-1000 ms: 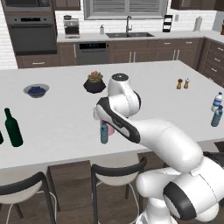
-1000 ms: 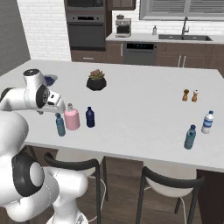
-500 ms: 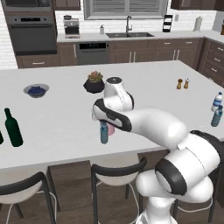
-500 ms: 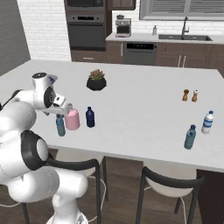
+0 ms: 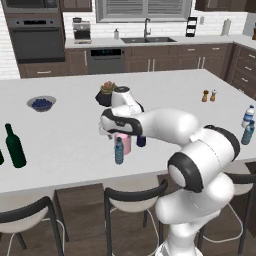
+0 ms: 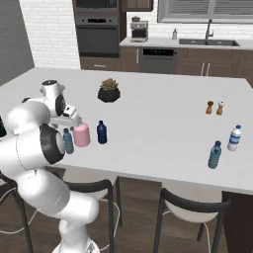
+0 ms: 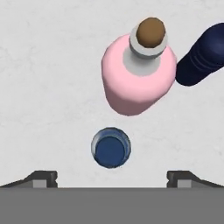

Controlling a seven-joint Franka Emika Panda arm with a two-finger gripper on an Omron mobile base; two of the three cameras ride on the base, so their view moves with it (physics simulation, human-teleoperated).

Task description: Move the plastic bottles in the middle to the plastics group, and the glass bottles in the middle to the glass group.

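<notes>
Jaws spread wide and empty, the two-finger gripper (image 7: 112, 177) hangs directly above the slim translucent teal-blue plastic bottle (image 7: 111, 148), upright near the front edge of the white island counter (image 6: 163, 123). Just behind stand the squat pale-pink glass bottle (image 7: 139, 72) and dark navy plastic bottle (image 7: 202, 54); bare counter surrounds them.

Middle: we see three bottles (image 6: 82, 135) clustered on the tabletop (image 6: 158, 123).
Right edge: two water bottles (image 6: 234, 138) stand together.
</notes>
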